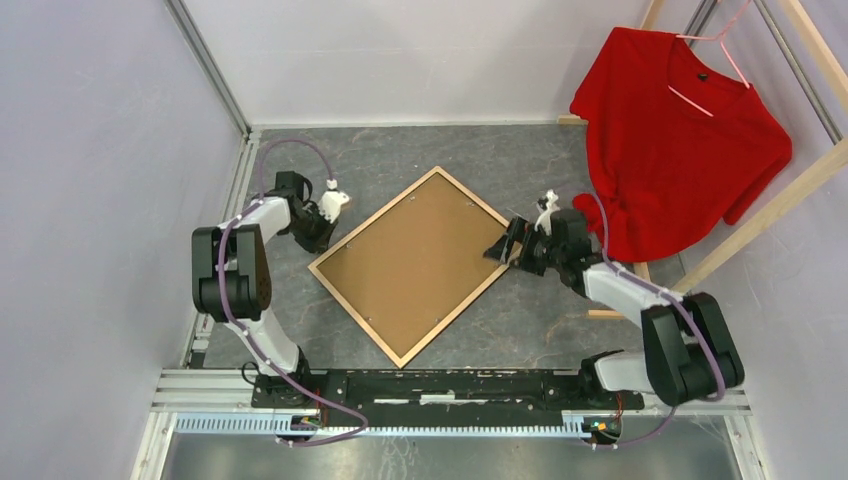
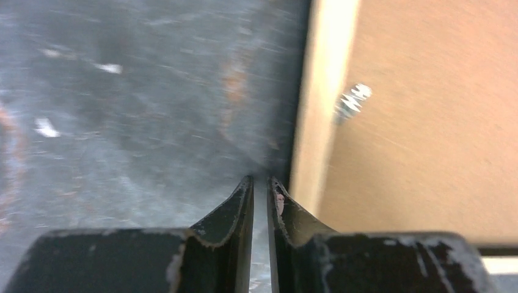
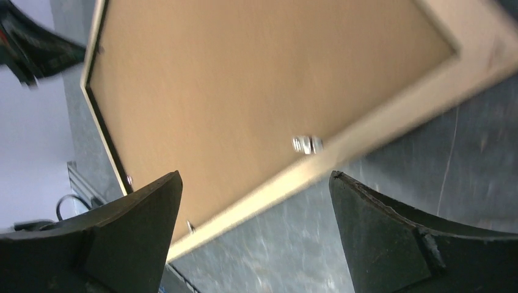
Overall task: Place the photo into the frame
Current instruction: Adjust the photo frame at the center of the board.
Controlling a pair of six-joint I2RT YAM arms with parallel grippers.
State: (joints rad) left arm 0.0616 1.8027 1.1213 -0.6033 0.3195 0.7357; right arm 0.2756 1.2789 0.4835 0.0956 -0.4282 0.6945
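Our left gripper [image 2: 259,183] is almost closed, only a thin slit between its fingers, and grips nothing; its tips sit low over the table [image 1: 480,160], just left of the frame's rail. Our right gripper [image 3: 253,176] gapes wide, empty, at the frame's right corner. We count one frame [image 1: 373,216], one brown board [image 1: 415,262] inside it and one red shirt [image 1: 680,140] far right. The frame lies wood side up mid-table, turned like a diamond, between both grippers.
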